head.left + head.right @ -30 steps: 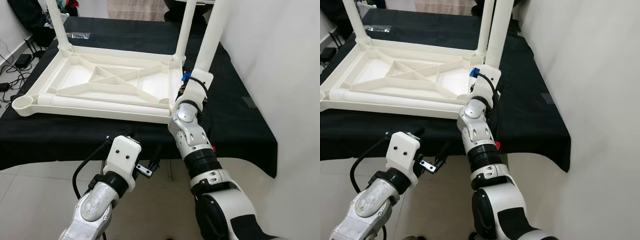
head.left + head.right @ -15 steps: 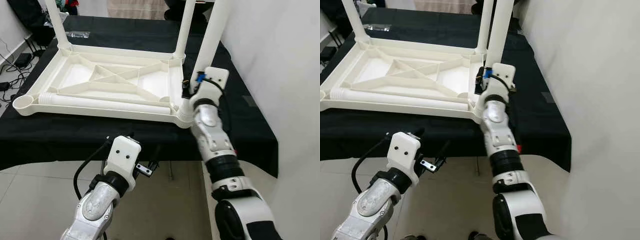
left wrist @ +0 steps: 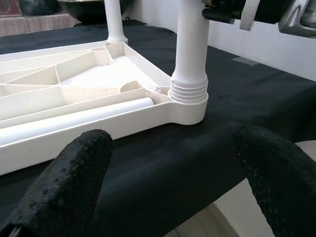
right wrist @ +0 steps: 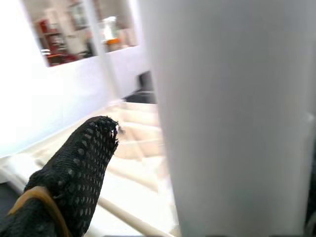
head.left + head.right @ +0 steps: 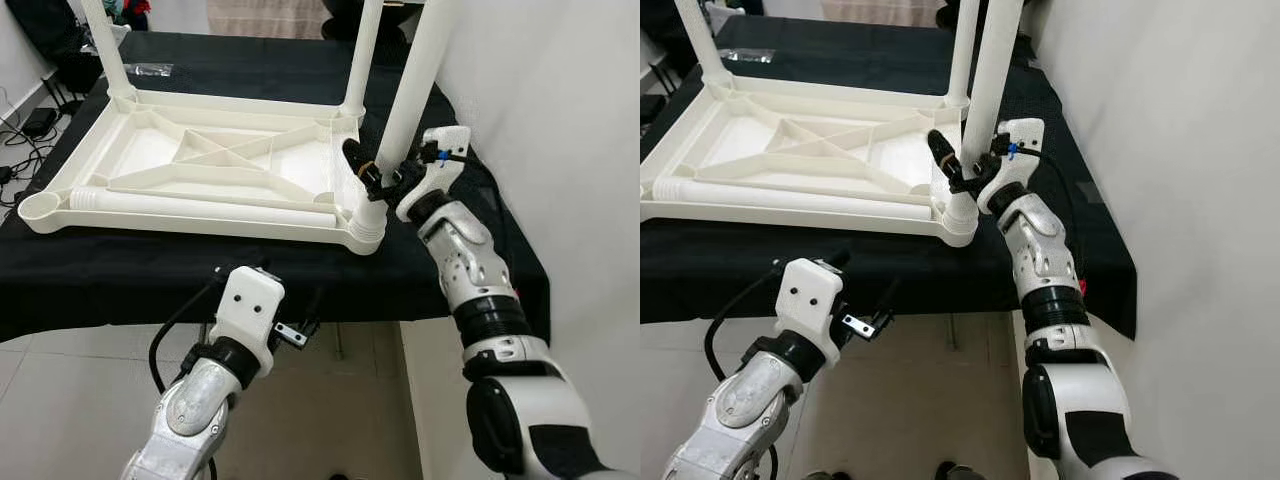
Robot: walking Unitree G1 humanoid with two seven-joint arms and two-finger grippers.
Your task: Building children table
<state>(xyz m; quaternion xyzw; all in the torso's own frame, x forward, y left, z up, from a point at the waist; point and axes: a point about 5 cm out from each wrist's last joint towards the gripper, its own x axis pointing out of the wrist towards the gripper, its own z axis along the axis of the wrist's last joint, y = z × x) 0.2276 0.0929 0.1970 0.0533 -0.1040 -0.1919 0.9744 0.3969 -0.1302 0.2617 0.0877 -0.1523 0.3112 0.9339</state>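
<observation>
Upturned children table [image 5: 210,165] lies on the tabletop [image 5: 470,230], upper half of frame. Legs stand at three corners; loose leg [image 5: 200,205] lies inside, along near edge. Right claw [image 5: 372,175] straddles near-right leg [image 5: 405,100]. Left claw [image 5: 285,325] lower centre, below tabletop edge.

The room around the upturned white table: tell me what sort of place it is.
Probably a room in a home used as a work area: a tiled floor, cables lying along the wall, and a black cloth covering the work table under the upturned plastic table.
</observation>
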